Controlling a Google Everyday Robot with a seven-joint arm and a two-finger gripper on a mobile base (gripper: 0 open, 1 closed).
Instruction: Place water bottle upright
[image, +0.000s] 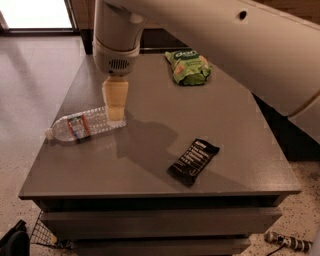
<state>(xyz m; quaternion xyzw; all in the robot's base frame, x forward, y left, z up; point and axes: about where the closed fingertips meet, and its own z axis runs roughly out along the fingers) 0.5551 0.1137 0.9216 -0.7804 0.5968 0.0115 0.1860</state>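
The water bottle (82, 125) lies on its side on the left part of the grey table (150, 170), white cap pointing left toward the table's left edge, label band near the cap end. My gripper (115, 114) hangs down from the white arm and its pale fingertips are at the bottle's right end, its base, just above or touching it.
A green snack bag (189, 66) lies at the back of the table. A black wrapped bar (193, 161) lies at the front right. The big white arm (215, 40) spans the upper right of the view. A wire basket (45, 235) is on the floor at the lower left.
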